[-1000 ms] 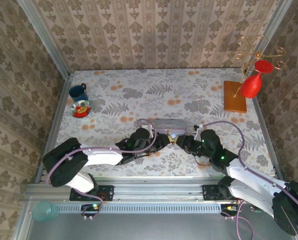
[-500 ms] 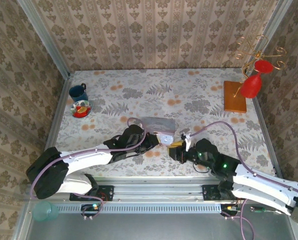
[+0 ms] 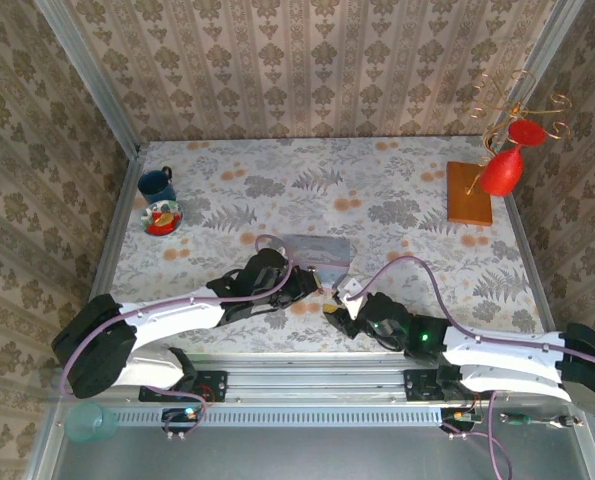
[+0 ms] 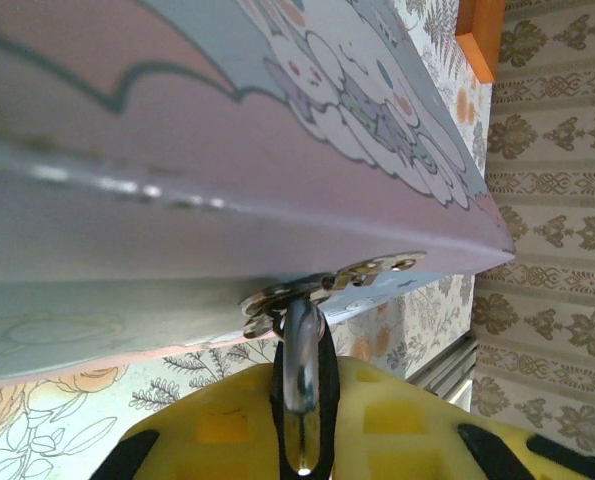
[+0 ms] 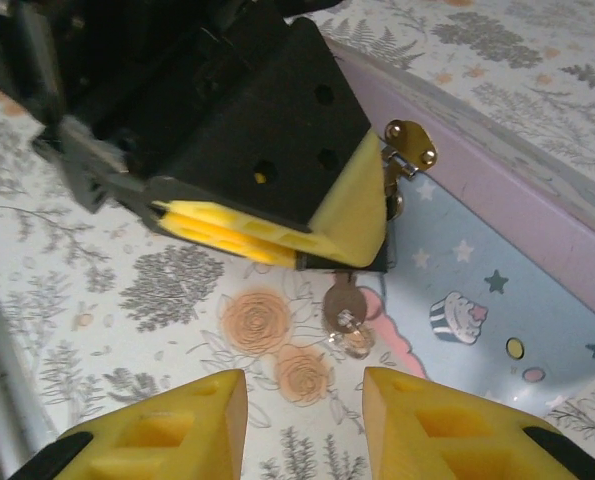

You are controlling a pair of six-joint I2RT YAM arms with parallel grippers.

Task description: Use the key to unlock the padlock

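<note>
Left gripper [image 4: 302, 430] here: my jaws pinch the padlock [image 4: 300, 370] right at the tin box [image 4: 227, 150] hasp [image 5: 407, 140]. The key [image 5: 341, 300] sticks out below it. My right gripper [image 5: 302, 420] hovers just beside the key, jaws spread.

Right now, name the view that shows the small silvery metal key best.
Right wrist: the key hangs sharp below the dark padlock. From the top it is too small to tell; the left wrist looks at the shackle.
</note>
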